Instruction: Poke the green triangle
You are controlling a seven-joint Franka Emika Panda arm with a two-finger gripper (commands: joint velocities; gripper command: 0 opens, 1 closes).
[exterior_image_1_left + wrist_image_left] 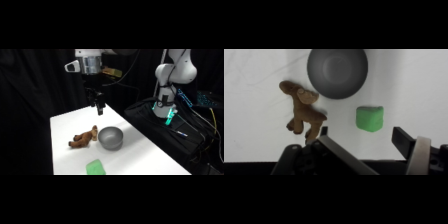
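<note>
The green triangle (95,167) is a small thick bright-green piece lying near the table's front edge, in front of the grey bowl (110,138). My gripper (98,107) hangs above the far part of the table, well behind the bowl and clear of everything. In the wrist view the green triangle (369,118) lies just beyond my gripper (362,136), below and to the right of the bowl (337,72). The two dark fingers (402,141) stand apart with nothing between them.
A brown plush toy (83,138) lies on the white table (145,155) right beside the bowl's left side; in the wrist view the plush toy (301,111) is left of the green piece. Dark bags and cables sit off the table's right edge.
</note>
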